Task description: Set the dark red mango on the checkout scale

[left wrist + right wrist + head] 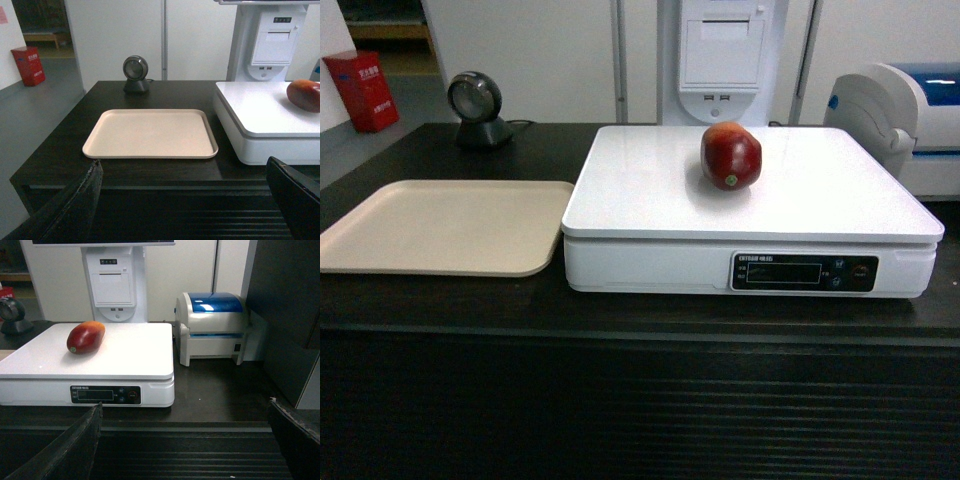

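Black checkout (440,300) | dark red mango (730,155) on scale (650,190) | both tools released

Robot body visible in the wrist views only; the head view shows none of it. Left tool (185,200): two black fingers (75,205), broad and flat, tapering upward to blunt tips, matte finish with faintly worn, lighter edges. Right tool (185,440): same build, two black fingers (75,445) with pale scuffing along the inner rims. Surface appears rubber-like, though dim lighting prevents confirmation
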